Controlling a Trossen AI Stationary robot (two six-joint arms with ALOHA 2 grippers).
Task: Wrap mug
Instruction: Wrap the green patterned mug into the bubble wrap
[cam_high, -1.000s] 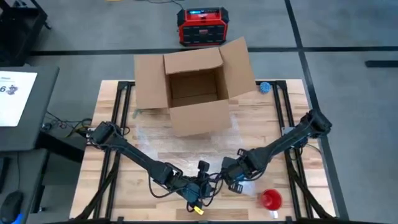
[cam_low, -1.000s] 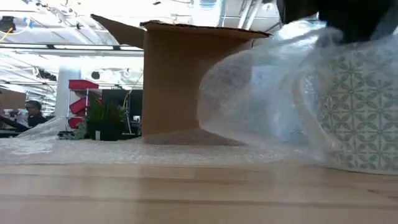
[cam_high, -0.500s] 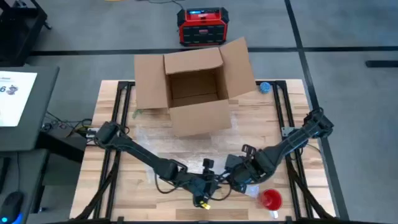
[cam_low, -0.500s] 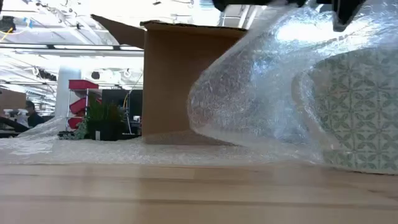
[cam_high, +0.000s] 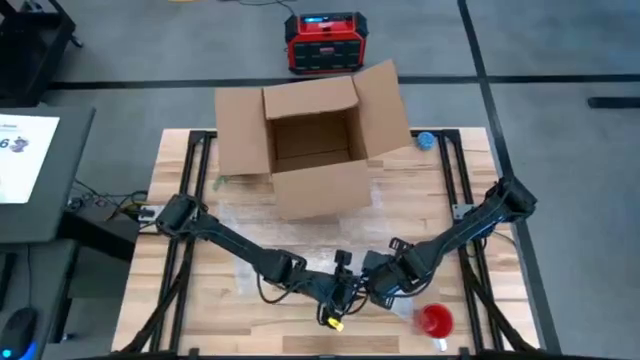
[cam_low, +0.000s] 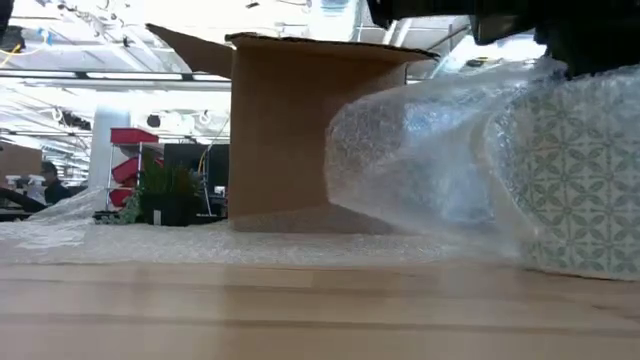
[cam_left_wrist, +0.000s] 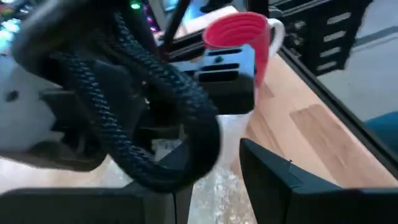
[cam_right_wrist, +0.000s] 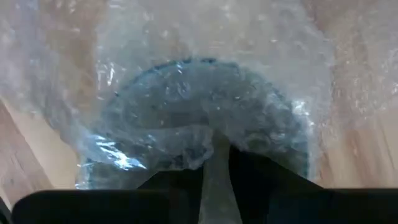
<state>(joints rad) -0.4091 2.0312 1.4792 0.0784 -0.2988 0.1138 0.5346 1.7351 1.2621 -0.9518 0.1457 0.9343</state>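
Both grippers met low in the high view's centre: the right gripper (cam_right_wrist: 214, 180) pinched bubble wrap (cam_low: 420, 170) over the patterned mug (cam_low: 580, 180) and needed steady tension, while the left gripper's (cam_high: 345, 290) jaw state could not be told.

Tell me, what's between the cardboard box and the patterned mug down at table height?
In the low view, bubble wrap fills that stretch: it billows up from the patterned mug toward the cardboard box, and a flat sheet of it covers the table in front of the box.

Left gripper (cam_high: 345, 290) moved right to meet right gripper (cam_high: 378, 283); wrap (cam_low: 430, 170) dropped lower over mug (cam_low: 575, 175).
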